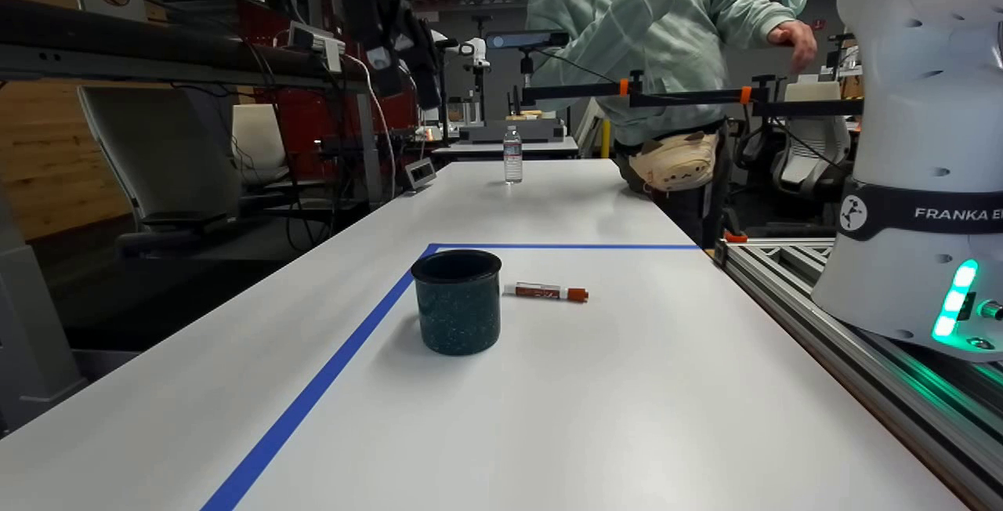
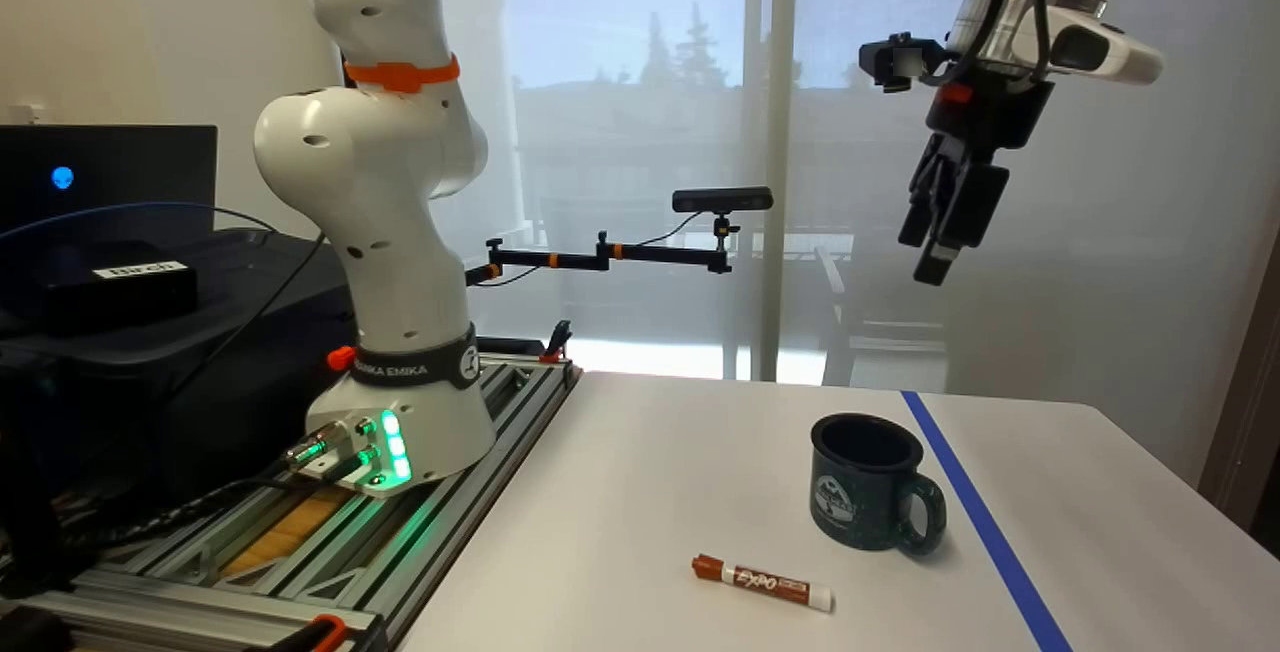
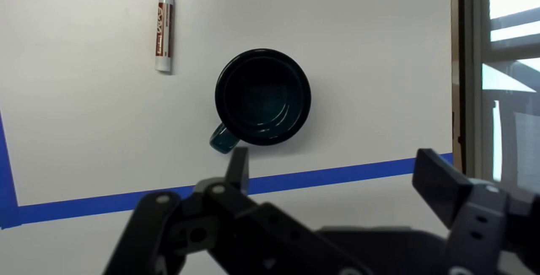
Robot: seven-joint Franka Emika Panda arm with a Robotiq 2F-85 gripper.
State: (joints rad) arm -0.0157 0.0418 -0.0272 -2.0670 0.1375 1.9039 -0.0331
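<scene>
Now | gripper [image 3: 335,173] spread wide high over the table [image 2: 620,492], nothing in it | mug [image 2: 862,492] stands, marker [image 2: 762,583] lies near | nothing lifted yet, it seems

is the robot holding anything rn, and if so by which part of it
Nothing is held: the jaws stand open above the table, with nothing between them. The dark green mug stands upright and the marker lies apart from it.

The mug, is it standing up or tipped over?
Upright: the mug stands on the table, its opening facing up in both exterior views, and the wrist view looks down into it.
</scene>
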